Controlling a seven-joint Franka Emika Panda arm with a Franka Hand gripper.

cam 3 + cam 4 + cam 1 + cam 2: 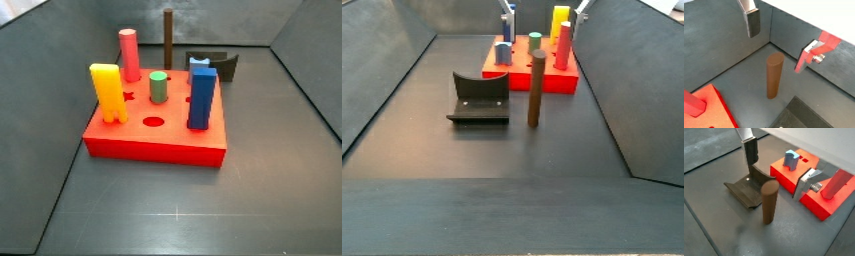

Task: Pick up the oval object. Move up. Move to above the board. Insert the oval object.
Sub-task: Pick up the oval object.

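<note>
One peg left off the board point(154, 146): the oval object point(536, 90) stands upright on the floor just beside the fixture point(480, 100), apart from the board. Yellow, salmon-red, green and blue pegs are already seated. In both wrist views the gripper point(781, 45) hangs above the oval object point(768, 203), jaws spread, nothing held, fingers point(751, 158) either side of the peg top. Looks lined up for a straight descent and pinch; pick not yet made

Matt brown oval object point(535, 90), silver-plated claw point(781, 41)
</note>
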